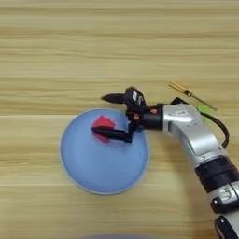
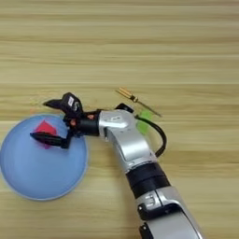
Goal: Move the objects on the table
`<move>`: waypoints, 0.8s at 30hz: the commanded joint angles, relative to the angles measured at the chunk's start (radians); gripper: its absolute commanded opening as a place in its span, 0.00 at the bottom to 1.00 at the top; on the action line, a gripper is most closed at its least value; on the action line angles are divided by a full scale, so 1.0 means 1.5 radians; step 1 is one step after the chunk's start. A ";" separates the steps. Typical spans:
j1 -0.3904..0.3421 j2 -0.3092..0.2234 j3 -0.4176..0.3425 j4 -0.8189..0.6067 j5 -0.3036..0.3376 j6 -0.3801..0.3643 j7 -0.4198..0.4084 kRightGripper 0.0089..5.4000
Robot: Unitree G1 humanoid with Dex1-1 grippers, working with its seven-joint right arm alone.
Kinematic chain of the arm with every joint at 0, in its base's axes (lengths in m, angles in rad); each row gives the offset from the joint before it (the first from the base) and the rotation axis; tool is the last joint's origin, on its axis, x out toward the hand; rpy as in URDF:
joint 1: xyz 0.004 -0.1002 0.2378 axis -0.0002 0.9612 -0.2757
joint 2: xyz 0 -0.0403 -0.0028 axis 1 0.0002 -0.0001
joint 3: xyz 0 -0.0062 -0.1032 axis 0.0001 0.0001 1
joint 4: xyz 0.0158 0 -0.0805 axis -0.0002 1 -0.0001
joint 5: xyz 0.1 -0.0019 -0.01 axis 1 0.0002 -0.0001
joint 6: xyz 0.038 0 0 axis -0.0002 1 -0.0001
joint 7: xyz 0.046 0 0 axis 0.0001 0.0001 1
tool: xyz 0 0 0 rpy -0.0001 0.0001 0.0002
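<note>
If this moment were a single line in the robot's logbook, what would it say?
right gripper: open, over plate | red cube: on blue plate, under the lower finger | green bar: on table, behind arm | stick: on table

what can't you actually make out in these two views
- Red cube: partly covered by the lower finger of the open right gripper; whether it rests on the blue plate is unclear.
- Lime-green bar: mostly hidden behind the forearm and black cable.
- White cube: mostly hidden behind the arm.
- Blue plate: left rim cut off in the right eye view.
</note>
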 commanded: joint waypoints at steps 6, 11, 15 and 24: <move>-0.082 -0.048 -0.069 -0.042 0.041 0.000 -0.018 0.99; -0.110 -0.078 -0.109 -0.023 0.053 -0.004 -0.023 0.99; -0.127 -0.105 -0.133 0.000 0.054 -0.016 -0.022 0.99; -0.154 -0.169 -0.163 0.100 0.035 -0.051 -0.017 0.99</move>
